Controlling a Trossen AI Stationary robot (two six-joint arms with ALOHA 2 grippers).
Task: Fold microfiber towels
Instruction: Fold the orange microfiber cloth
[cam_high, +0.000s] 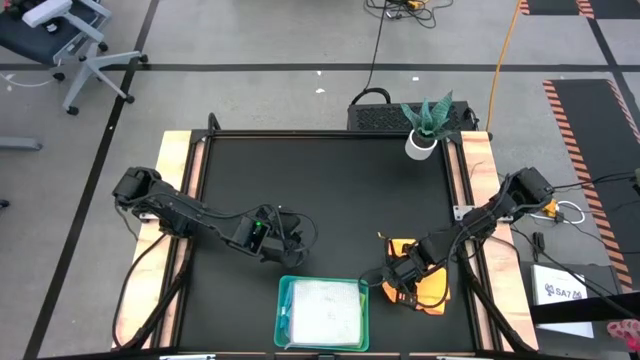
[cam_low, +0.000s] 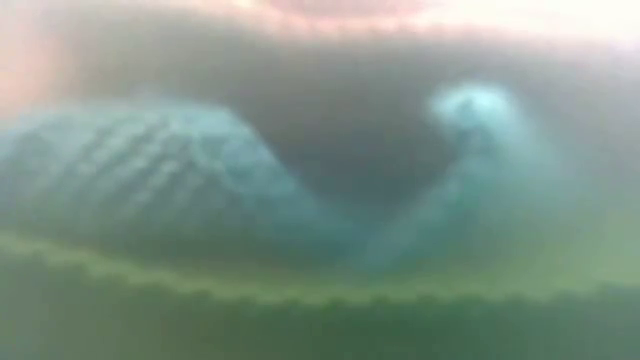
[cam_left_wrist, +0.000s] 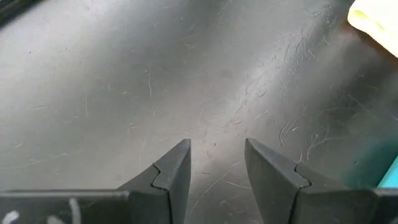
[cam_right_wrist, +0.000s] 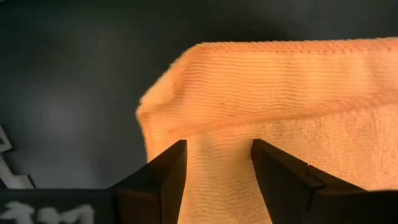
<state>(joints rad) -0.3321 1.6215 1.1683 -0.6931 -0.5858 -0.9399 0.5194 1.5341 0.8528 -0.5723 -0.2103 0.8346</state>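
My right gripper (cam_right_wrist: 217, 163), fingers parted and gripping nothing, sits low over the yellow-orange towel (cam_right_wrist: 292, 87), a ribbed, folded cloth near the counter's (cam_high: 330, 190) right edge, beside the teal tray (cam_high: 284, 312). A pale towel (cam_high: 325, 310) lies in that tray. My left gripper (cam_left_wrist: 217, 163), fingers apart and empty, hovers over bare, scratched black surface; open room lies beyond toward the potted plant (cam_high: 428, 120).

Fuzzy ribbed orange cloth towel (cam_right_wrist: 292, 93); matt, scratched black table (cam_left_wrist: 155, 74); glossy teal plastic tray (cam_high: 284, 310)
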